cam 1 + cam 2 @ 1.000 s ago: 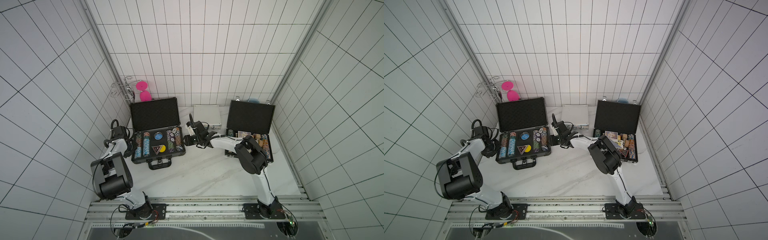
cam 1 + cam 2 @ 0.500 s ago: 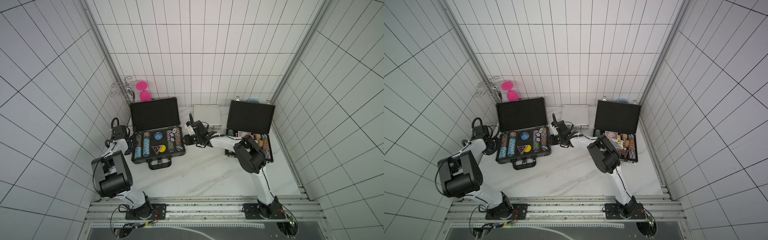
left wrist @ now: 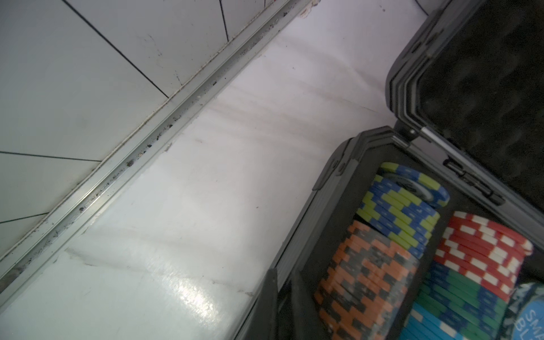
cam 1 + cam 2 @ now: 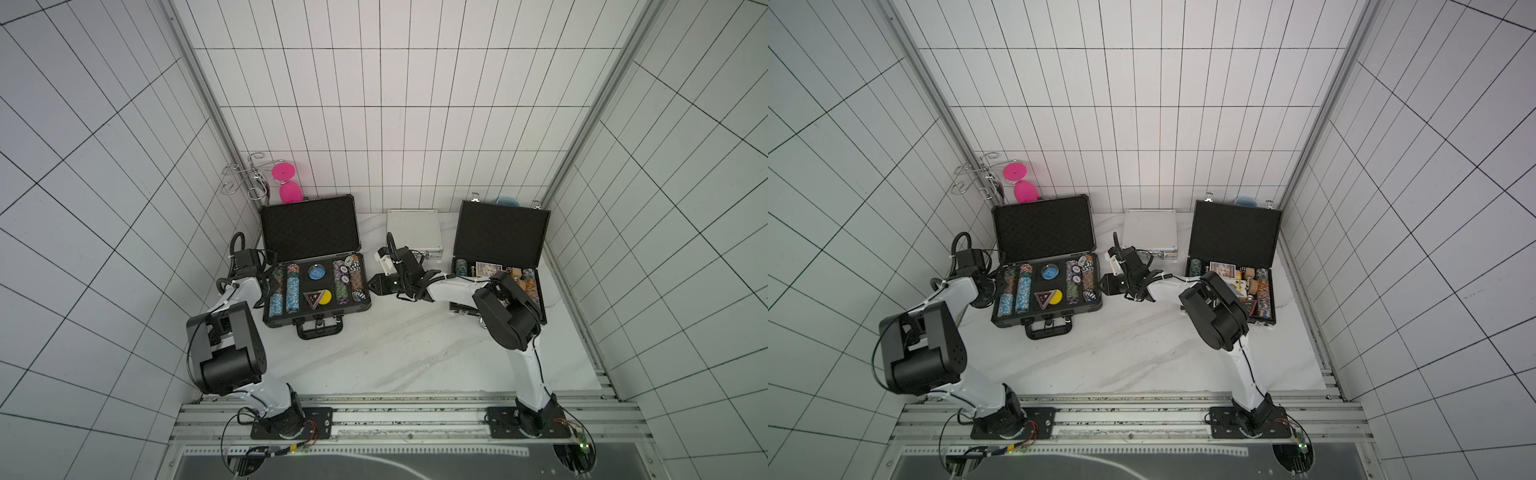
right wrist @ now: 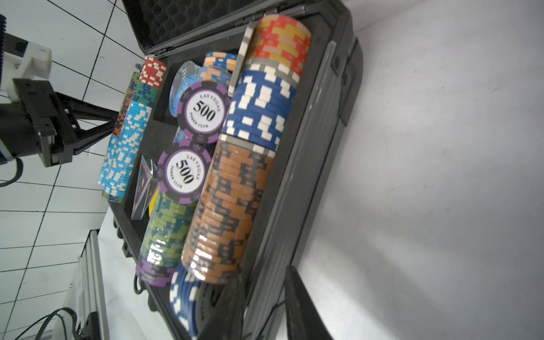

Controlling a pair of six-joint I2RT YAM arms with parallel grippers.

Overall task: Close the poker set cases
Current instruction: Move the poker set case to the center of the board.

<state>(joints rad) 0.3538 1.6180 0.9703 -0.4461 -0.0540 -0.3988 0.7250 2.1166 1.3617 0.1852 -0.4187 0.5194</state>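
The wide dark grey case [image 4: 286,319] sits open at the left of the worktop [image 4: 395,353], its foam-lined lid upright toward the back wall. The small silver case [image 4: 412,228] lies shut at the back centre. The black textured case [image 4: 500,232] stands open on the right, close to the side rail.

The left claw [image 3: 284,300] is closed on the rim of the grey case's left wall, one finger outside and one inside against the orange chips [image 3: 362,282]. Only a narrow strip of worktop lies between that wall and the metal rail [image 3: 117,170] at the foot of the tiles.

The right claw [image 5: 265,312] straddles the same case's right wall with its jaws apart, and a sliver of gap shows beside the outer finger [image 5: 300,312]. Bare worktop lies open beyond that edge and in front of the case's handle [image 4: 320,332].
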